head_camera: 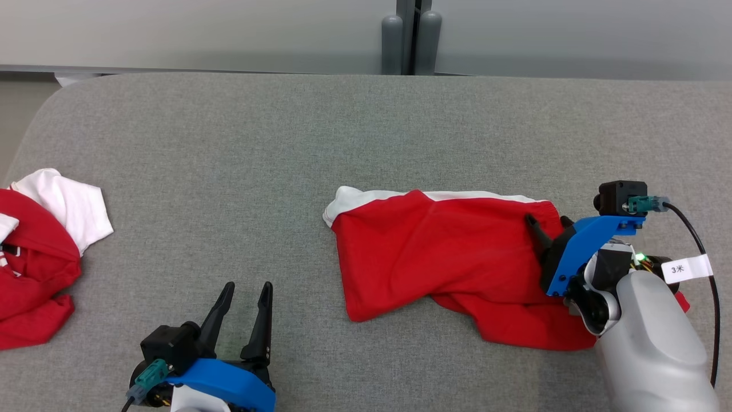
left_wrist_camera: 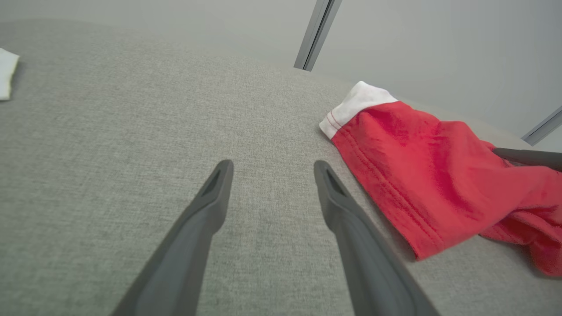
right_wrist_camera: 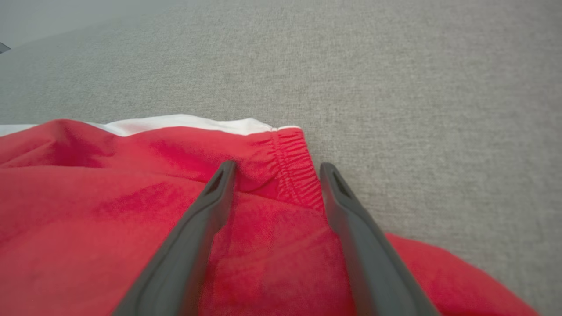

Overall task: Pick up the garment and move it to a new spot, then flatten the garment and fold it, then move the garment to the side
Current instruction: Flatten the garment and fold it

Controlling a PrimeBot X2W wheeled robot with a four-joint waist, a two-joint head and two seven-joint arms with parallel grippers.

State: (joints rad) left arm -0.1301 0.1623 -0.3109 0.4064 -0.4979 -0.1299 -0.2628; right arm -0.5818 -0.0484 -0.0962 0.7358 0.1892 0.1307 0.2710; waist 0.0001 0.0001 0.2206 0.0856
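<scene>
Long dark fingers (right_wrist_camera: 197,228) of the right gripper (right_wrist_camera: 277,166) spread apart, nothing pinched between them, poised over the far right corner of the red fabric shorts with a white side stripe (right_wrist_camera: 88,197); gathered elastic waistband (right_wrist_camera: 294,171) lying between the two tips. Contact with the cloth not decidable. Placement judged a set-up for gripping the waistband corner, a firm doubled edge suited to pulling the cloth taut.

Head view: right gripper (head_camera: 548,224) at the right end of the shorts (head_camera: 440,252), these lying right of centre on the grey fabric-covered bench (head_camera: 229,143); far edge fairly straight along the white stripe, near edge bunched and tucked under toward the right. Flattening judged unfinished, folding not begun.

Fingers (head_camera: 262,320) of the left gripper (head_camera: 247,289) likewise apart and empty, near the front edge of the bench, left of the shorts and clear of them. From the left wrist: left gripper (left_wrist_camera: 273,164) aimed at bare bench, white corner of the leg hem (left_wrist_camera: 355,103) off to its right; probably waiting to take the opposite end.

Crumpled red and white garment (head_camera: 34,257) at the left edge of the bench, well apart.

Writing: white paper tag (head_camera: 686,268) on the black cable (head_camera: 717,320) at the right wrist, marked "3" followed by a small star-like character, not surely legible. No brand mark made out on the shorts.
</scene>
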